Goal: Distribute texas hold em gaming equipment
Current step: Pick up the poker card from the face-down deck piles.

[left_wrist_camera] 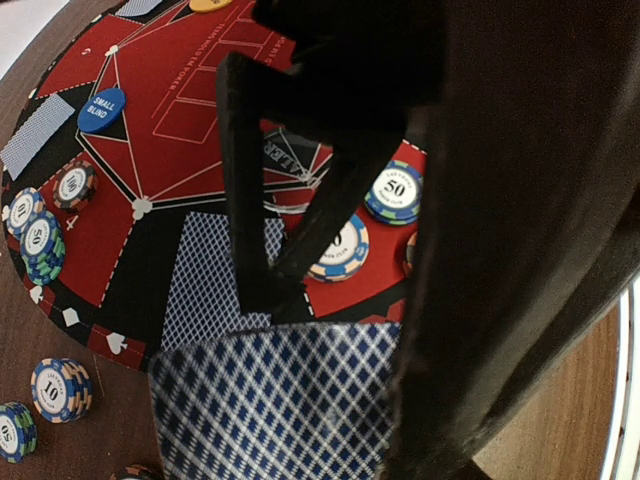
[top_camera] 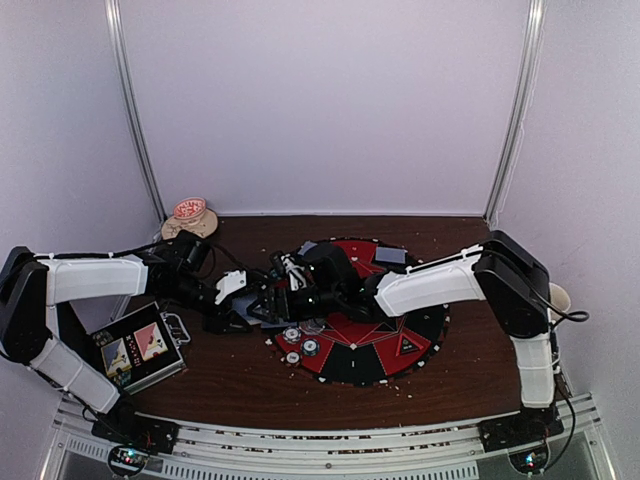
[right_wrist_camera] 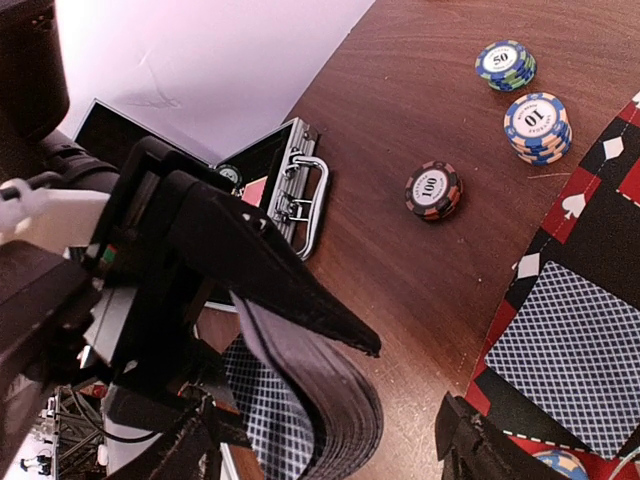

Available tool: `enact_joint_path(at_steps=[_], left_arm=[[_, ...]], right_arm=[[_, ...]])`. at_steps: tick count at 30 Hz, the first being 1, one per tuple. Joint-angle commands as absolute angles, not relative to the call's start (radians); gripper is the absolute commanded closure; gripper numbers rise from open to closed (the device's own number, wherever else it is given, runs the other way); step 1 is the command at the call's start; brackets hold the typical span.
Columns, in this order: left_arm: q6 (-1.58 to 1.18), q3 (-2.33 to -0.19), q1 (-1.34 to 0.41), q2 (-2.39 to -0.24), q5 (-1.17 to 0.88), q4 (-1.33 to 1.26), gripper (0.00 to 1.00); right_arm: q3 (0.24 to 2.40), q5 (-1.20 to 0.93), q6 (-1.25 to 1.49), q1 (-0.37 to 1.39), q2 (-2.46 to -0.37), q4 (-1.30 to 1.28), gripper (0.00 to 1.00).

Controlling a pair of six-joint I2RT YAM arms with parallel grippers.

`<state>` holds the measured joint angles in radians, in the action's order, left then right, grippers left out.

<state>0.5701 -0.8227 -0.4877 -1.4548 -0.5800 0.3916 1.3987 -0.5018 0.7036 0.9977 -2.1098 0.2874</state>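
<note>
At the left rim of the round mat, the deck of cards is held clear of the table, its stack bowed and its blue lattice backs visible in both wrist views. The left gripper is closed on the deck, with one black finger lying along the top of the stack. The right gripper faces it from the opposite side with its jaws spread wide and nothing clamped; whether its fingers touch the deck cannot be determined. One card lies face down on a black rim segment of the mat, just beside the deck. On the red field sit a blue button marked SMALL BLIND, an orange button at the frame edge, and several chip stacks. A 50 stack, a 10 stack and a 100 stack stand on bare wood near the mat. The metal case lies near the left arm's base. The mug stands at the far right.
</note>
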Motion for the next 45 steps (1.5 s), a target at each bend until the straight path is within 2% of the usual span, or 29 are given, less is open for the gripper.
enact_joint_path(at_steps=[1, 13, 30, 45], left_arm=[[0.581, -0.819, -0.486, -1.443, -0.599, 0.374, 0.55], [0.585, -0.820, -0.486, -1.448, -0.603, 0.377, 0.55], [0.585, -0.823, -0.486, -1.456, -0.604, 0.376, 0.55], [0.584, -0.822, -0.486, -1.456, -0.602, 0.376, 0.55]], right_arm=[[1.461, -0.504, 0.710, 1.006, -2.163, 0.295, 0.25], [1.562, -0.474, 0.736, 1.005, -2.242, 0.263, 0.28], [1.426, -0.422, 0.722, 0.950, -2.146, 0.257, 0.55], [1.330, -0.563, 0.758, 0.951, -2.027, 0.391, 0.81]])
